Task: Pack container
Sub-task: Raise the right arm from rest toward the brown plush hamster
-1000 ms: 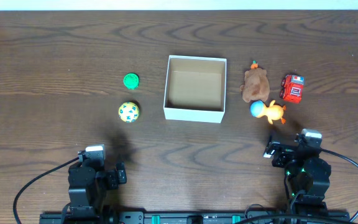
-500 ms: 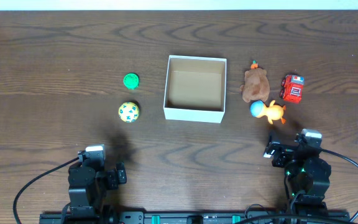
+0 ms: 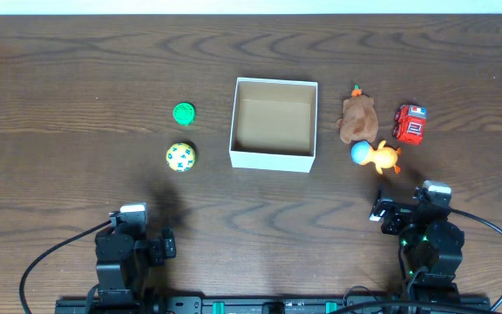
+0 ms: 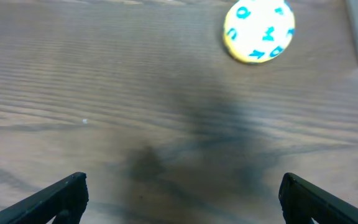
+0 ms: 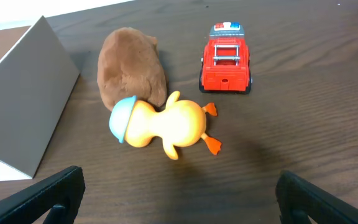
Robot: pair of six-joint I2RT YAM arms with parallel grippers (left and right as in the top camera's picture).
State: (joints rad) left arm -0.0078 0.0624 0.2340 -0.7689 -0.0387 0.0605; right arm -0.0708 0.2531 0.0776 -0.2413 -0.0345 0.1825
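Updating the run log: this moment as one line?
phase: pre-grasp | box empty | left gripper open, ball ahead | right gripper open, duck ahead | unpacked: plush, truck, green disc

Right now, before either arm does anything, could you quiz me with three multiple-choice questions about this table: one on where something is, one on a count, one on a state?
1. In the overhead view, where is the red truck relative to the container?
A) inside it
B) to its left
C) to its right

2. How many toys lie on the table outside the container?
A) three
B) five
C) seven

3. What state is the container in?
A) open, with no toy in it
B) open, half full of toys
C) closed with a lid

Answers:
1 C: the truck stands past the brown plush, on the right.
2 B: the green disc, yellow ball, brown plush, duck and truck make five.
3 A: its tan floor shows bare from wall to wall.
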